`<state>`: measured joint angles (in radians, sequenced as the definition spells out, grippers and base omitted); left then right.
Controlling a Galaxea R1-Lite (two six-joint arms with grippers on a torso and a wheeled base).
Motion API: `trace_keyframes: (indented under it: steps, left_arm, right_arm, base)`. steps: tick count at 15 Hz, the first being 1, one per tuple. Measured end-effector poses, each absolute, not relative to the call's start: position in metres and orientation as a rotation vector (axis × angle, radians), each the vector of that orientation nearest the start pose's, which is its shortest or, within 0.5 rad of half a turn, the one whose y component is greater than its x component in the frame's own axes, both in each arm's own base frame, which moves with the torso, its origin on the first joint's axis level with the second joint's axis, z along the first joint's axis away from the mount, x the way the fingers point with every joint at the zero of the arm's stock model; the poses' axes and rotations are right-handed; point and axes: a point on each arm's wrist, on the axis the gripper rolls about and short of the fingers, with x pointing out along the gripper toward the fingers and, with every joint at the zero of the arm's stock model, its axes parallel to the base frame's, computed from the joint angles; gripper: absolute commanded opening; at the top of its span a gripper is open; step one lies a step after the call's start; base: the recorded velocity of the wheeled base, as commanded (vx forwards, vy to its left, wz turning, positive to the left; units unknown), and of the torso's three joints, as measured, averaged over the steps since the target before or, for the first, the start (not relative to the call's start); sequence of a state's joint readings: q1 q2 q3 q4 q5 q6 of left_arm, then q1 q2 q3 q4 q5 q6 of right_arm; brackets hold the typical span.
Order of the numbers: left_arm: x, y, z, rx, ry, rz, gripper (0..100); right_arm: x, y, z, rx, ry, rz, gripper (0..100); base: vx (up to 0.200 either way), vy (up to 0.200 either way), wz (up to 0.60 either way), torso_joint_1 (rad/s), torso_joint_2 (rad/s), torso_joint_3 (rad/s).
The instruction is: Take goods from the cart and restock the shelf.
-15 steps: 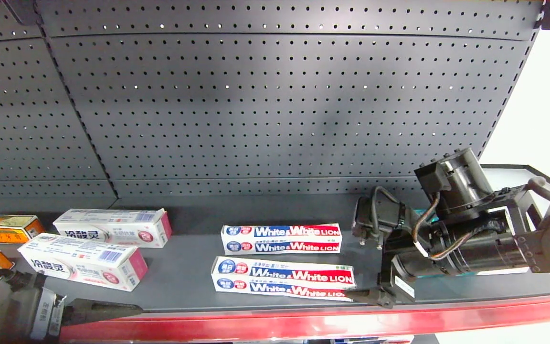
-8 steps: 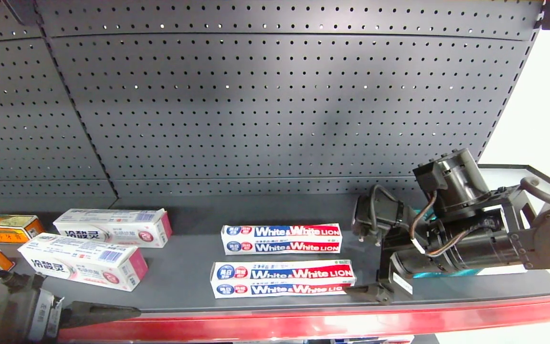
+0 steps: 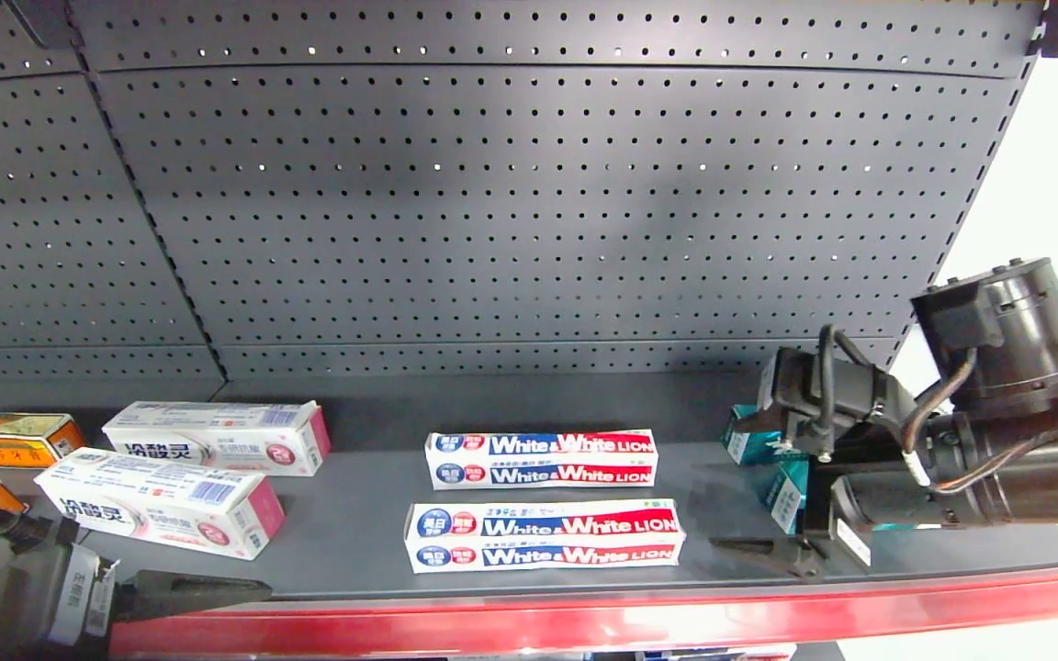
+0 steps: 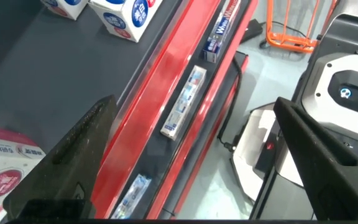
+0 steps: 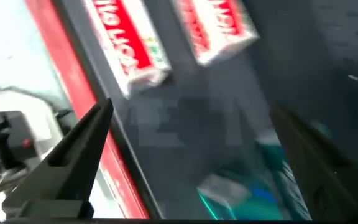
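Observation:
Two red, white and blue toothpaste boxes lie flat on the grey shelf [image 3: 364, 542], the front box [image 3: 543, 535] parallel to the back box [image 3: 543, 459]. My right gripper [image 3: 733, 491] hovers low over the shelf just right of the front box, open and holding nothing. Behind its fingers lie two teal boxes [image 3: 772, 468]. In the right wrist view the right gripper [image 5: 191, 109] frames bare shelf, with the front box [image 5: 126, 43], the back box [image 5: 216, 28] and a teal box [image 5: 253, 186] around it. My left gripper [image 3: 189, 592] sits at the shelf's front left, and the left wrist view shows this gripper [image 4: 194, 102] open and holding nothing.
Two pink and white boxes [image 3: 217, 436] and orange boxes [image 3: 5, 436] occupy the shelf's left part. A pegboard wall [image 3: 529, 229] closes the back. The red shelf lip [image 3: 584, 615] runs along the front. Lower shelves with more boxes [image 4: 182, 102] show below, and an orange frame [image 4: 291, 31] stands on the floor.
The front toothpaste box was turned parallel to the back one. My right gripper then drew back to the right, uncovering the teal boxes. The left arm barely moved.

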<state>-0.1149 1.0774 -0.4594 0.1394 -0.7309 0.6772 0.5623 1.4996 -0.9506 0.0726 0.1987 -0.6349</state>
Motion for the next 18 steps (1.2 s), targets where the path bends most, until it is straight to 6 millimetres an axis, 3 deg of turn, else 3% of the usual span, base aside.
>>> trace_keyframes:
  steps: [4,7,12,18]
  left_arm:
    - [0.112,-0.028,0.161,0.385,0.419,-0.982,100]
    - [0.110,-0.027,0.160,0.380,0.421,-0.978,100]
    - [0.106,-0.027,0.158,0.379,0.421,-0.977,100]
    - [0.100,-0.026,0.154,0.364,0.429,-0.974,100]
  right_arm:
    - [0.204,0.119,0.224,-0.681,0.344,0.851,100]
    - [0.204,0.117,0.222,-0.681,0.351,0.845,100]
    - [0.214,0.122,0.205,-0.692,0.420,0.861,100]
    - [0.241,0.143,0.190,-0.709,0.454,0.873,100]
  base:
    - [0.000,0.000,0.00,0.000,0.00,0.000]
    - [0.000,0.000,0.00,0.000,0.00,0.000]
    - [0.000,0.000,0.00,0.000,0.00,0.000]
    - [0.000,0.000,0.00,0.000,0.00,0.000]
